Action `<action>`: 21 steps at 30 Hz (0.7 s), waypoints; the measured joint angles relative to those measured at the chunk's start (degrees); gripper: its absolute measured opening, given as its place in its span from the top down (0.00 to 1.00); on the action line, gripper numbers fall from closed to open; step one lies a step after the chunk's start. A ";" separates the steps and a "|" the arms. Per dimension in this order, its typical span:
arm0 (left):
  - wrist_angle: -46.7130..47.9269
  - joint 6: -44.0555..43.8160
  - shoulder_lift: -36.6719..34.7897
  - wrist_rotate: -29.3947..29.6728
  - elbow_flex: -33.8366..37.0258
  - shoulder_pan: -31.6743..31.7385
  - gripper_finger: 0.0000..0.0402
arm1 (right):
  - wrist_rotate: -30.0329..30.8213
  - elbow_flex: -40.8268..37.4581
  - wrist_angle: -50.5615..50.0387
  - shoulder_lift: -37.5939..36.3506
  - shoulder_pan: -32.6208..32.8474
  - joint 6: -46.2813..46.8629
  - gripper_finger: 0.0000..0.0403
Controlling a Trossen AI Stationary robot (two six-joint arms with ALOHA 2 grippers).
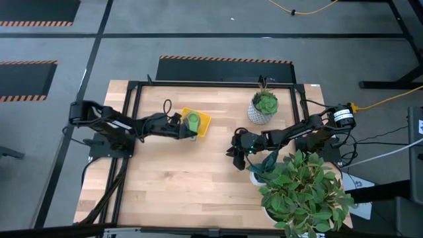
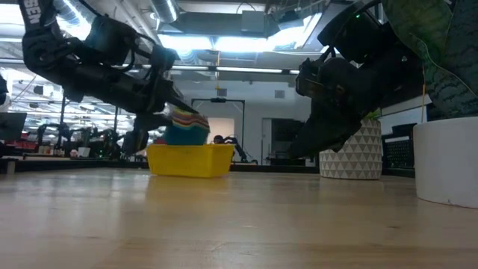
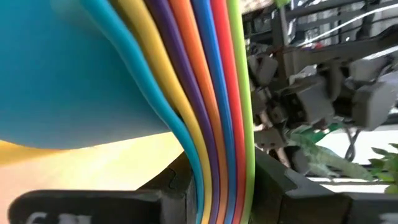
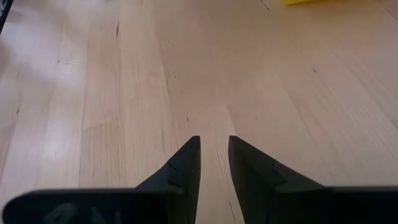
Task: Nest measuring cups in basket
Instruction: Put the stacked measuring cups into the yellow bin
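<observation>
Left gripper (image 1: pixel 180 125) jaws clamp the handles of the nested measuring cups (image 1: pixel 192 121), stack held just above the yellow basket (image 1: pixel 202 119); no loose cups visible on the surface (image 1: pixel 185 178), task looks nearly done, only release left; right gripper (image 4: pixel 214 163) hovers near the potted plant (image 1: pixel 264 106), jaws slightly apart, empty.

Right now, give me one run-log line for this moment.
left end effector: shut on nested cup stack handles, over yellow basket | right end effector: empty, slightly parted, above bare table | potted plants nearby

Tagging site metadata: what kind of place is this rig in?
Likely a robotics lab or workshop: hazard-striped floor tape, a yellow cable trailing over the grey floor, and other equipment benches under strip lights behind the table.
</observation>
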State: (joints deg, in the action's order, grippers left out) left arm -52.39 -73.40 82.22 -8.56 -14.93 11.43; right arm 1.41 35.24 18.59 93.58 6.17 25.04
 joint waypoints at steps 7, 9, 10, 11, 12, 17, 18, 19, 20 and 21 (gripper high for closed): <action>-4.17 -2.05 4.93 -0.04 -1.40 -0.71 0.77 | -0.02 0.00 -0.02 0.00 0.00 0.00 0.78; -3.79 -3.01 4.96 -0.04 -1.39 -0.71 0.77 | -0.02 0.00 -0.02 0.00 0.00 0.00 0.78; -3.81 -3.07 4.96 -0.06 -1.39 -0.71 0.77 | 0.00 0.00 -0.03 0.00 0.00 0.00 0.78; -3.82 -3.10 4.96 -0.06 -1.39 -0.71 0.77 | 0.00 0.00 -0.02 0.00 0.00 0.00 0.78; -3.81 -3.25 4.96 -0.08 -1.39 -0.71 0.77 | -0.01 0.00 -0.02 0.00 0.00 0.00 0.78; -3.18 -5.95 4.96 -0.06 -1.39 -0.69 0.77 | -0.01 0.00 -0.02 0.00 0.00 0.00 0.78; -2.90 -5.89 4.94 -0.04 -1.39 -0.71 0.77 | -0.01 0.00 -0.03 0.00 0.00 0.00 0.78; -2.54 -5.78 4.94 0.02 -1.39 -0.71 0.77 | -0.02 0.00 -0.02 0.00 0.00 0.00 0.78; -2.32 -5.78 4.94 0.07 -1.39 -0.69 0.77 | -0.01 0.00 -0.02 0.00 0.00 0.00 0.78; -2.31 -5.88 4.94 0.11 -1.39 -0.69 0.77 | -0.02 0.00 -0.02 0.00 0.00 0.00 0.78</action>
State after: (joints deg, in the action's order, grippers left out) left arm -54.70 -79.28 87.15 -8.46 -16.32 10.74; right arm 1.39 35.24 18.57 93.58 6.17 25.04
